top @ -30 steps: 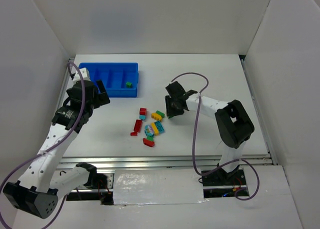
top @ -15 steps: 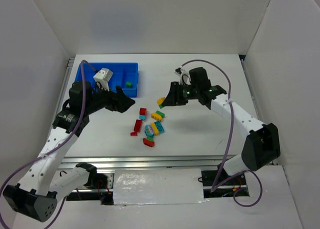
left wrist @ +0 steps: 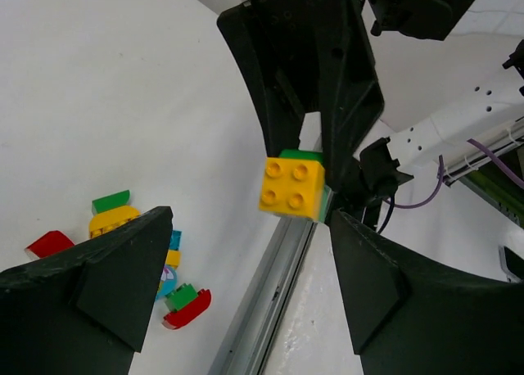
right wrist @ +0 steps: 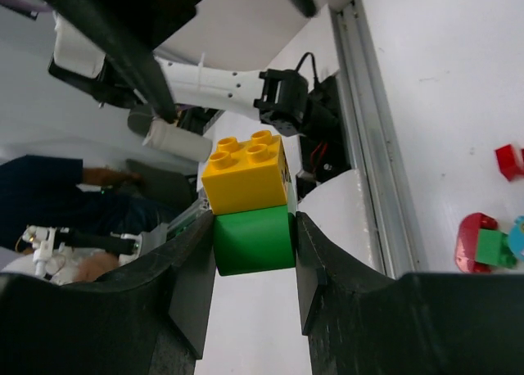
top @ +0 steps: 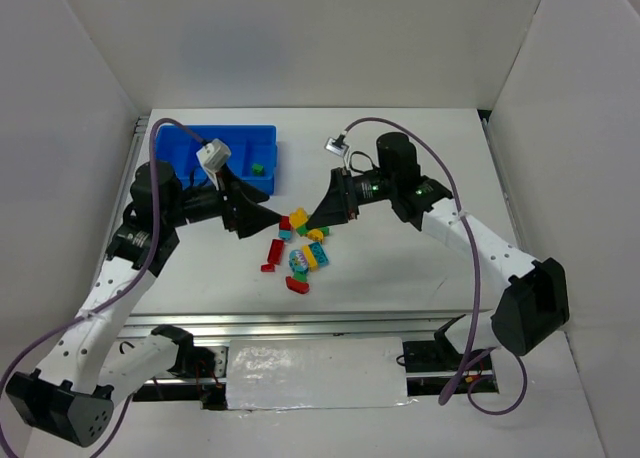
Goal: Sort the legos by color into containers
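Two legos, a yellow brick clicked onto a green brick, hang in the air over the middle of the table. The right gripper pinches them: its jaws press on two opposite sides of the green brick, and the yellow brick sticks out past the tips with its studs showing. The left gripper faces the pair from the table's left side with its jaws spread wide. In its wrist view one jaw stands to each side of the yellow brick and neither touches it. Just toward the near edge from the held pair, the loose legos lie bunched on the table: red, yellow, cyan and green pieces, several touching. The blue tray sits at the far left corner, its four compartments side by side. A small green piece lies in the compartment nearest the table's middle. The left arm covers part of the other compartments.
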`<state>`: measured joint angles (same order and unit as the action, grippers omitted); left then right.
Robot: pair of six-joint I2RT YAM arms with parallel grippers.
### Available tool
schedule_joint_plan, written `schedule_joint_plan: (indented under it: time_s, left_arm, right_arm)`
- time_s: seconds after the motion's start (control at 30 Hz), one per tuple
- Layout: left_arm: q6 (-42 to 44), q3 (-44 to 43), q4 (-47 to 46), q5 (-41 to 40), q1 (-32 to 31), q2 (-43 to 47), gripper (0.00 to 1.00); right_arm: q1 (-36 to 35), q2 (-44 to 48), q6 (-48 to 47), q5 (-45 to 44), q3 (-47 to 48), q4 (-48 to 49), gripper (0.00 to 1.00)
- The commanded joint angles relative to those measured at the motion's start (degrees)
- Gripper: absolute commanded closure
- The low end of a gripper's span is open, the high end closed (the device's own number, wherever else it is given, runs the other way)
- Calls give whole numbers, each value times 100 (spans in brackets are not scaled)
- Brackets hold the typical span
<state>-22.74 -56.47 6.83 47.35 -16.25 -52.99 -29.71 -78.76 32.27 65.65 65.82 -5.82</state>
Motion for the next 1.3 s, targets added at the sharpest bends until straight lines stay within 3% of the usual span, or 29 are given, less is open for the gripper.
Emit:
schedule_joint_plan:
  time_s: [0.0,0.23,0.33,0.57,0.63,0.73,0.87,0.9,0.97,1.0,1.07,1.1,1.27]
  left_arm:
    - [-55,-163,-235,240,-53,-132,10]
    - [121,-339,152,318,-212,-431,24]
    - [112,-382,117,485,-238,-484,28]
    - [165,-383,126,872,-265,-589,35]
    - [139,-365,64,995,-273,-598,44]
    - [86,-365,-59,1232,-282,-598,48]
    - [24,-365,-200,1382,-282,-554,71]
    - [7,-382,-217,1382,-282,-546,85]
    - [-37,-400,-261,1382,-282,-519,99]
    - [-55,-400,-270,1330,-282,-502,100]
    - [-99,-383,-322,1233,-282,-440,100]
    - [-116,-365,-331,1232,-282,-423,100]
    - [-195,-304,-419,1162,-282,-343,100]
  right_arm:
    - [-227,45,306,186,62,565,100]
    - [-359,-201,342,18,326,654,100]
    - [-447,-306,183,-86,493,391,100]
    - [-465,-350,420,-35,405,776,100]
    - [-474,-350,455,-8,396,863,100]
    - [-483,-377,508,1,414,934,100]
    - [-553,-403,648,89,379,1162,99]
    - [-570,-412,657,89,379,1180,94]
    - [-571,-412,718,132,344,1320,76]
    - [-562,-395,824,263,196,1486,50]
    - [-571,-298,1366,326,-155,2451,36]
    - [-571,-263,1517,352,-262,3020,25]
    - [-553,-87,1739,212,-562,3623,27]
